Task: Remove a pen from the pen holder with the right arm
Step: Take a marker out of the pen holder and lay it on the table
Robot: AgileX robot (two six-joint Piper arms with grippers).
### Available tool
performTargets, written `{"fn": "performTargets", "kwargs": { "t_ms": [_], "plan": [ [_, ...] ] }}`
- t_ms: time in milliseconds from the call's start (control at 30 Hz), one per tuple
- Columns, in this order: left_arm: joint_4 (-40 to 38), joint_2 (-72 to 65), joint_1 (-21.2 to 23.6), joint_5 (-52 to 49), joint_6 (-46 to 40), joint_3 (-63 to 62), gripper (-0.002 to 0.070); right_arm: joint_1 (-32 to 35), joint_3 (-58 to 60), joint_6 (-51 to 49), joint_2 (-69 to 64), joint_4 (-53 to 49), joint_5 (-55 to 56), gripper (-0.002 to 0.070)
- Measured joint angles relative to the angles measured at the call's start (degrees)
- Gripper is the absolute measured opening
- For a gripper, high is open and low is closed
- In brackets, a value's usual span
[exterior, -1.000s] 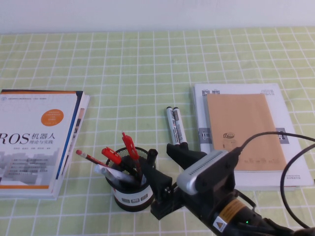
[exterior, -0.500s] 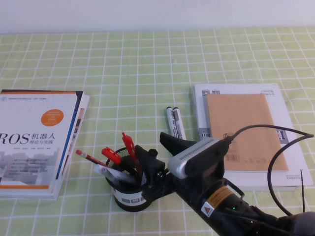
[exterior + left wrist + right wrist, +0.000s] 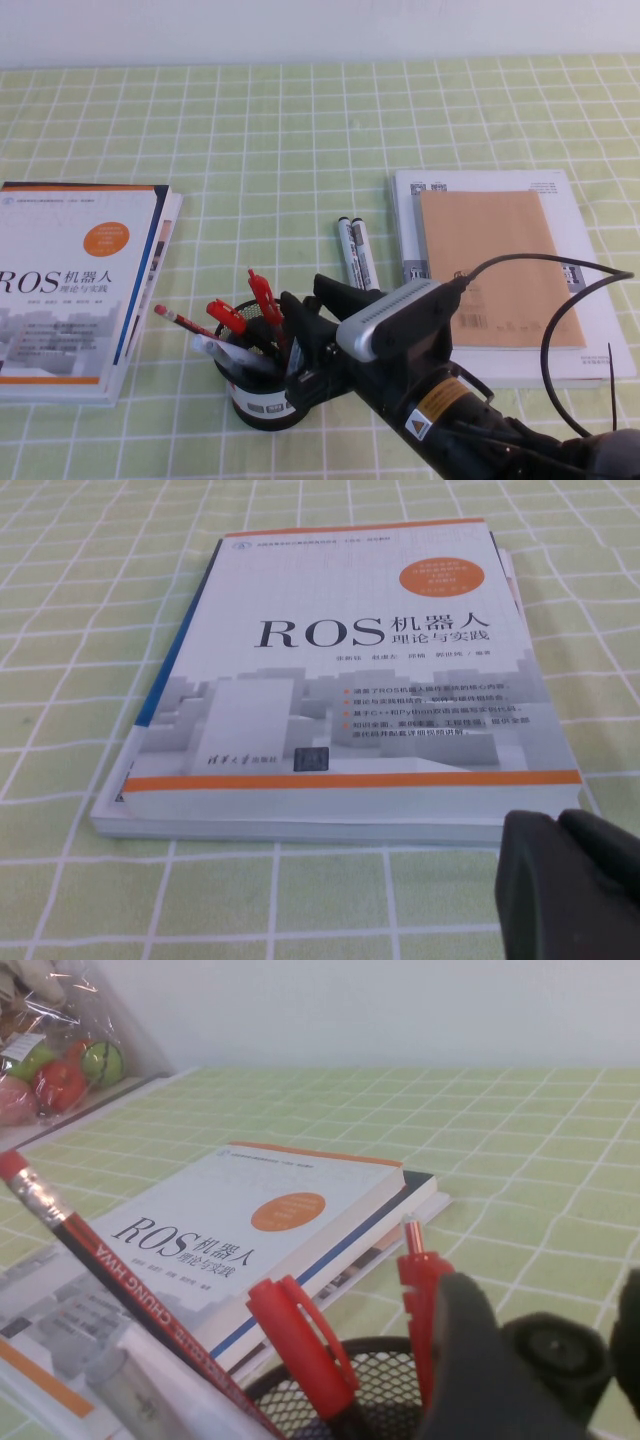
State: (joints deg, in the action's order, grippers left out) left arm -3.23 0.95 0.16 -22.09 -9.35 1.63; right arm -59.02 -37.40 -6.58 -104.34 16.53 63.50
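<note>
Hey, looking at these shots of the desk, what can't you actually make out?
Left claw, beside the white ROS book: left wrist view's edge cuts most of it off; absent from high view.
Right claw, over the black mesh pen holder: whether it grips anything; high view, its own body covers that.
Holder's white label: too small, high view.
</note>
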Motion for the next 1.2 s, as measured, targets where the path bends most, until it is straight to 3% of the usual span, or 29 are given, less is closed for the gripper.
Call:
{"fn": "performTargets", "kwargs": {
  "t_ms": [267,567,867,1200],
  "plan": [
    [0.0,0.0,0.0,0.0,0.0,0.0,-0.0006,0.0,0.0,0.0,-0.5,-1.9,0.5,0.0102],
    [0.0,0.0,0.0,0.0,0.0,0.0,-0.0006,0.0,0.0,0.0,1.1,-3.4,-1.1,0.0102],
    [0.0,0.0,0.0,0.0,0.0,0.0,-0.0006,0.0,0.0,1.2,11.4,-2.1,-7.8,0.0102],
    [0.0,0.0,0.0,0.0,0.0,0.0,-0.0006,0.0,0.0,19.4,26.5,9.1,-18.3,0.0102]
  ]
}}
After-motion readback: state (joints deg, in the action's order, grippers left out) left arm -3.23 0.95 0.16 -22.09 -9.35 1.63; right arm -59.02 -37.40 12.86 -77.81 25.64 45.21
